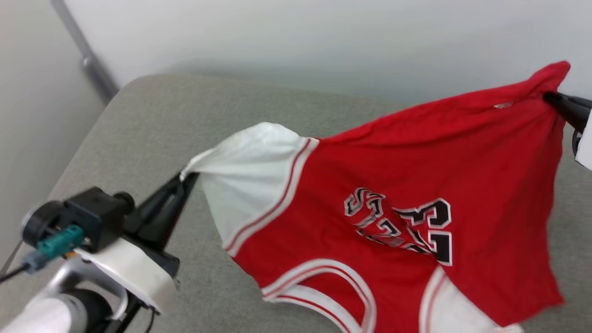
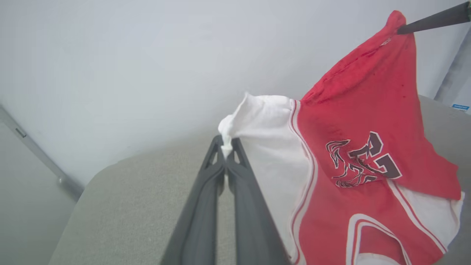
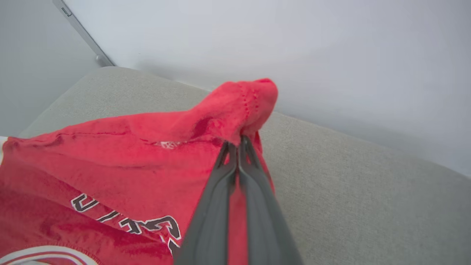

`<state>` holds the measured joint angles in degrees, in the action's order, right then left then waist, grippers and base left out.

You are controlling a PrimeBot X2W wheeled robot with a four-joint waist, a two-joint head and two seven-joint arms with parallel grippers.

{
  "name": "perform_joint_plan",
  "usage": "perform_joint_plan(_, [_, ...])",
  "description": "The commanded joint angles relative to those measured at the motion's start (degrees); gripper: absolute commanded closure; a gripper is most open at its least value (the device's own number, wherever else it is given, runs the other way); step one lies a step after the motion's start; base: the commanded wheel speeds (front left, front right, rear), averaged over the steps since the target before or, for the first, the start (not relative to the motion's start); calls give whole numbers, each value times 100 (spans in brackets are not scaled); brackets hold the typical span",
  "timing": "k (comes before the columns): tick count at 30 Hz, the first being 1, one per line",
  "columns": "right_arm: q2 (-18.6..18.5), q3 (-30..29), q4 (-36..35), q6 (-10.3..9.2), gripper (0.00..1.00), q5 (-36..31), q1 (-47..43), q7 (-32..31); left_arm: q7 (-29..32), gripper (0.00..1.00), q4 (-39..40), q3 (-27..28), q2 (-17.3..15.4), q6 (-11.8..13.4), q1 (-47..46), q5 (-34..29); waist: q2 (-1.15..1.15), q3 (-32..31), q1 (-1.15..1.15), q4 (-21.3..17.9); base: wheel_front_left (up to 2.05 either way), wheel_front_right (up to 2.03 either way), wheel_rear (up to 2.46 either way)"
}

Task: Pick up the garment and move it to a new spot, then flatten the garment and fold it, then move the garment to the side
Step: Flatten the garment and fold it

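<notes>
Red white-sleeved jersey T-shirt [image 1: 416,152] hangs stretched over grey fabric surface [image 1: 138,120]; your left gripper [image 1: 187,177] pinches a sleeve tip, right gripper [image 1: 550,97] a red corner. Thin grips: pull wider, one probably slips.

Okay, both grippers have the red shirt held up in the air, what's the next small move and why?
Probably lift both arms higher together, keeping them spread, so the garment hangs clear of the grey cushion. The left gripper pinches a white sleeve, the right gripper pinches a red corner, and the shirt hangs stretched between them.
</notes>
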<state>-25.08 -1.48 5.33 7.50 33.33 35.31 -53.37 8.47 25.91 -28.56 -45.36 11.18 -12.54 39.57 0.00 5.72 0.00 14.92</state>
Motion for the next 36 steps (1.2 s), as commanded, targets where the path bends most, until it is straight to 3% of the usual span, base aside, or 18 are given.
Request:
perform_joint_plan(1, [-28, -36, -331, -2, 100, 82, -68, -7, 38, 100, 159, 176, -115, 40, -210, -12, 0, -332, 0, -385, 0, 0, 0])
perform_joint_plan(9, [318, -393, -1236, -2, 100, 491, 246, -5, -45, 100, 661, 939, -386, 278, -900, -101, 0, -439, 0, -927, 0, 0, 0])
perform_joint_plan(16, [738, -807, -1755, -1, 100, 524, 560, 212, 26, 100, 904, 1455, -548, 249, -1745, -17, 0, -420, 0, -1385, 0, 0, 0])
perform_joint_plan(20, [769, -830, -1960, -1, 100, 423, 712, 380, 51, 100, 857, 1647, -564, 197, -2271, 44, 0, -378, 0, -1619, 0, 0, 0])
perform_joint_plan(29, [1088, -1169, -2195, -2, 100, 124, 1177, 420, 137, 100, 244, 1763, -428, -133, -3539, 369, 0, 72, 0, -1891, 0, 0, 0])
perform_joint_plan(36, [924, -1029, -2096, -2, 100, -211, 1859, 560, 136, 100, -623, 1447, -239, -567, -4790, 209, 0, 886, 0, -1931, 0, 0, 0])
